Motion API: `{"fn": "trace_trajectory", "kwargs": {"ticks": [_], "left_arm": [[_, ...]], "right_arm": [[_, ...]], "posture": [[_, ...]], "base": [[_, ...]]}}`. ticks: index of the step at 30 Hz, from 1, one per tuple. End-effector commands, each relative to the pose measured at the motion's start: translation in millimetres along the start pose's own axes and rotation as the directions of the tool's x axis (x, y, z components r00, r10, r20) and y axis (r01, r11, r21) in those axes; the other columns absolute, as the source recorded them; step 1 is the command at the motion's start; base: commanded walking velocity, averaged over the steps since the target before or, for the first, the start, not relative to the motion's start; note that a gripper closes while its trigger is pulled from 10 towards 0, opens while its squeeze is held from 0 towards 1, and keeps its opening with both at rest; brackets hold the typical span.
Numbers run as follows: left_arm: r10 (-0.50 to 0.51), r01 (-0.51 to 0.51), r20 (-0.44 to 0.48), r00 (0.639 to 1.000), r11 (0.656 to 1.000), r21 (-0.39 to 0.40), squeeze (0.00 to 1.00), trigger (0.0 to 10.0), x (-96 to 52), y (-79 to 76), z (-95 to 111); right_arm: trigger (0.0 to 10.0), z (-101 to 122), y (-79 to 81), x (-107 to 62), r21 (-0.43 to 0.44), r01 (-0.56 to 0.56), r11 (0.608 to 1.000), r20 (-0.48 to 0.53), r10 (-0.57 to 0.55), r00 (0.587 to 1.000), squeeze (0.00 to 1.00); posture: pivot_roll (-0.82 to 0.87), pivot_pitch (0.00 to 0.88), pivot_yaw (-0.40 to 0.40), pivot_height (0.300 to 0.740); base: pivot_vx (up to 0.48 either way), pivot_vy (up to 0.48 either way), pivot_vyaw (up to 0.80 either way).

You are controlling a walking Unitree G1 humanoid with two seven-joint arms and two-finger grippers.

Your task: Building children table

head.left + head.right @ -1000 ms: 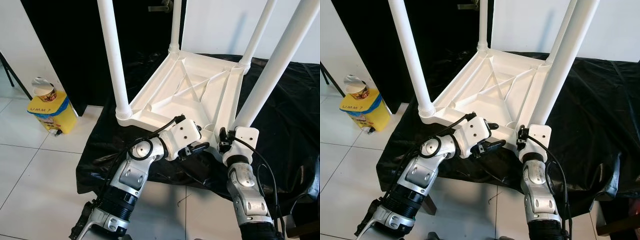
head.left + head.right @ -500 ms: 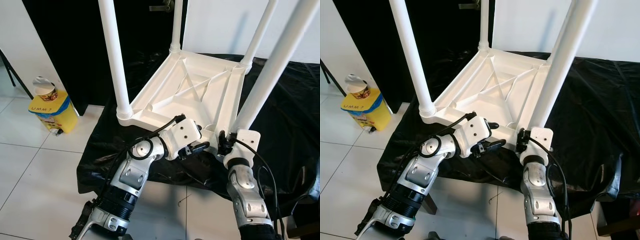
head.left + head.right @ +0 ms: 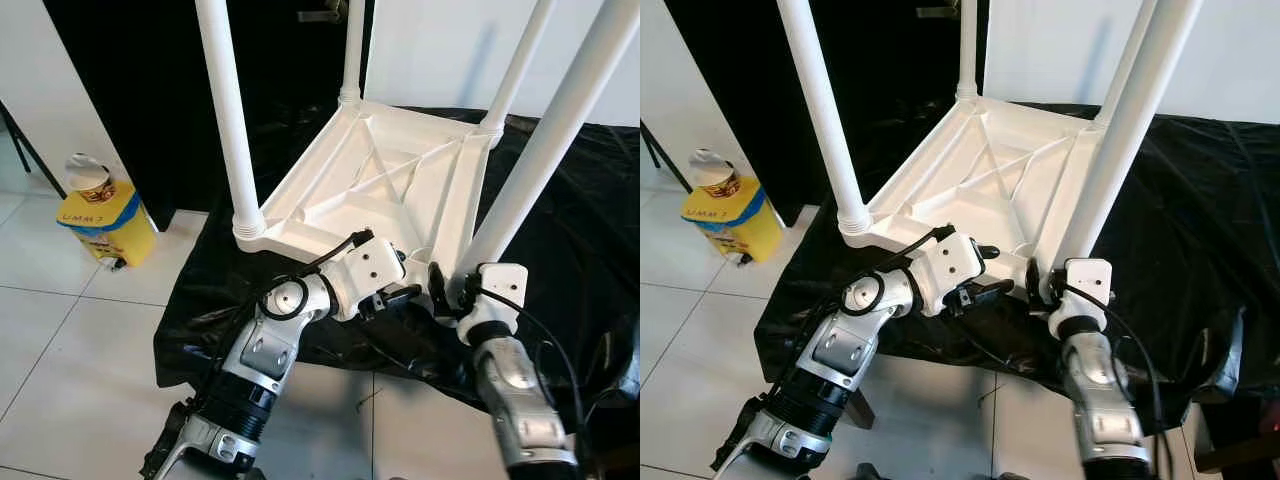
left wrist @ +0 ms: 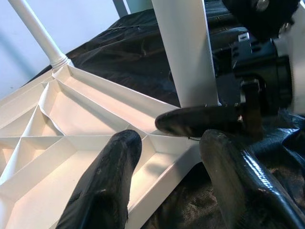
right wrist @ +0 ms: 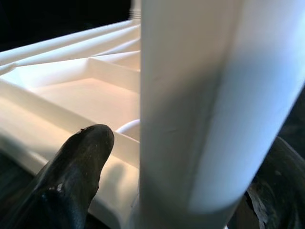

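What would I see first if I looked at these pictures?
A white table lying upside down on a black sheet, its four legs pointing up. At its near corner the right gripper has its jaws around the near leg, and the left gripper reaches in beside it. A yellow bin stands on the floor to the left.

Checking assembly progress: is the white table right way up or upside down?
Upside down. The table lies with its ribbed underside facing up on the black cloth, and its legs point upward.

arms — silver ribbed metal | wrists — white blocky housings, dark screws | cables — black, looped | jaws black
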State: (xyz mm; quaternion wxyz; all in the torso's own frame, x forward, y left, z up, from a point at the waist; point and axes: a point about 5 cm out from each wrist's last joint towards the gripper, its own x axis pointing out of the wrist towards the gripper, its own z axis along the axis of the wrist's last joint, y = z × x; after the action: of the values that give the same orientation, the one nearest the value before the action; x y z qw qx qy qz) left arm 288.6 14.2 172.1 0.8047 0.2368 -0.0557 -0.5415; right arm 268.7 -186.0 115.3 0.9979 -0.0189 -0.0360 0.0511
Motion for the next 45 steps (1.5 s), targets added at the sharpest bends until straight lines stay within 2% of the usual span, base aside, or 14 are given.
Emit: {"fn": "trace_trajectory", "kwargs": {"ticks": [1, 4, 9, 15, 17, 18, 19, 20, 32, 33, 34, 35, 36, 45], "left_arm": [[0.112, -0.112, 0.003, 0.994, 0.994, 0.001, 0.0, 10.0, 1.9, 4.6, 0.4], [0.112, -0.112, 0.004, 0.994, 0.994, 0.002, 0.0, 10.0, 2.2, 4.8, 0.7], [0.112, -0.112, 0.004, 0.994, 0.994, 0.006, 0.0, 10.0, 2.6, 5.7, 1.1], [0.113, -0.113, 0.007, 0.994, 0.993, 0.013, 0.0, 10.0, 2.7, 6.2, 1.7], [0.113, -0.113, 0.007, 0.994, 0.993, 0.013, 0.0, 10.0, 2.7, 6.2, 1.7], [0.114, -0.114, 0.007, 0.993, 0.993, 0.014, 0.0, 10.0, 2.5, 6.2, 1.9], [0.114, -0.114, 0.007, 0.993, 0.993, 0.014, 0.0, 10.0, 2.5, 6.2, 1.9], [0.114, -0.114, 0.007, 0.993, 0.993, 0.015, 0.0, 10.0, 2.3, 6.1, 1.8], [0.115, -0.115, 0.007, 0.993, 0.993, 0.015, 0.0, 10.0, 1.8, 5.5, 1.7], [0.114, -0.114, 0.009, 0.993, 0.993, 0.014, 0.0, 10.0, 2.4, 5.0, 1.9], [0.114, -0.114, 0.009, 0.993, 0.993, 0.014, 0.0, 10.0, 2.4, 5.0, 1.9], [0.113, -0.113, 0.01, 0.994, 0.994, 0.013, 0.0, 10.0, 2.9, 4.5, 2.0], [0.111, -0.111, 0.011, 0.994, 0.994, 0.012, 0.0, 10.0, 3.4, 4.2, 2.0], [0.106, -0.106, 0.012, 0.994, 0.994, 0.007, 0.0, 10.0, 4.3, 2.4, 1.8]], "right_arm": [[10.0, -1.5, -3.9, 2.0, 0.002, -0.073, 0.997, -0.003, 0.073, 0.997, 0.0], [10.0, -1.0, -6.0, 3.2, -0.006, -0.094, 0.996, -0.003, 0.094, 0.996, 0.0], [10.0, 0.9, -16.2, 12.0, -0.068, -0.195, 0.978, -0.019, 0.194, 0.981, 0.0], [10.0, -0.1, -14.2, 22.6, -0.11, -0.291, 0.95, -0.043, 0.288, 0.957, 0.0], [10.0, -0.1, -14.2, 22.6, -0.11, -0.291, 0.95, -0.043, 0.288, 0.957, 0.0], [8.4, -2.0, -13.0, 22.9, -0.106, -0.31, 0.945, -0.052, 0.306, 0.951, 0.0], [8.4, -2.0, -13.0, 22.9, -0.106, -0.31, 0.945, -0.052, 0.306, 0.951, 0.0], [0.0, -5.0, -12.2, 22.6, -0.103, -0.322, 0.941, -0.061, 0.317, 0.946, 0.0], [0.0, -17.0, -14.0, 18.0, -0.079, -0.319, 0.945, -0.097, 0.311, 0.946, 0.0], [3.9, -17.8, -15.5, 17.2, -0.074, -0.304, 0.95, -0.098, 0.296, 0.95, 0.0], [3.9, -17.8, -15.5, 17.2, -0.074, -0.304, 0.95, -0.098, 0.296, 0.95, 0.0], [8.2, -18.4, -16.6, 16.5, -0.069, -0.293, 0.954, -0.097, 0.286, 0.953, 0.0], [10.0, -18.7, -16.8, 15.4, -0.06, -0.281, 0.958, -0.094, 0.275, 0.957, 0.0], [10.0, -19.5, -16.9, 9.9, -0.036, -0.172, 0.984, -0.081, 0.169, 0.982, 0.0]], "posture": [[-0.06, 0.0, -0.035, 0.74], [-0.06, 0.0, -0.035, 0.74], [-0.06, 0.0, -0.036, 0.74], [-0.05, 0.0, -0.036, 0.74], [-0.05, 0.0, -0.036, 0.74], [-0.05, 0.0, -0.038, 0.74], [-0.05, 0.0, -0.038, 0.74], [-0.04, 0.0, -0.039, 0.74], [-0.05, 0.0, -0.042, 0.74], [-0.05, 0.0, -0.042, 0.74], [-0.05, 0.0, -0.042, 0.74], [-0.05, 0.0, -0.043, 0.74], [-0.05, 0.0, -0.043, 0.74], [-0.06, 0.0, -0.043, 0.74]], "base": [[0.0, 0.0, 0.0], [0.0, 0.0, 0.0], [0.0, 0.0, 0.0], [0.0, 0.0, 0.0], [0.0, 0.0, 0.0], [0.0, 0.0, 0.0], [0.0, 0.0, 0.0], [0.0, 0.0, 0.0], [0.0, 0.0, 0.0], [0.0, 0.0, 0.0], [0.0, 0.0, 0.0], [0.0, 0.0, 0.0], [0.0, 0.0, 0.0], [0.0, 0.0, 0.0]]}}
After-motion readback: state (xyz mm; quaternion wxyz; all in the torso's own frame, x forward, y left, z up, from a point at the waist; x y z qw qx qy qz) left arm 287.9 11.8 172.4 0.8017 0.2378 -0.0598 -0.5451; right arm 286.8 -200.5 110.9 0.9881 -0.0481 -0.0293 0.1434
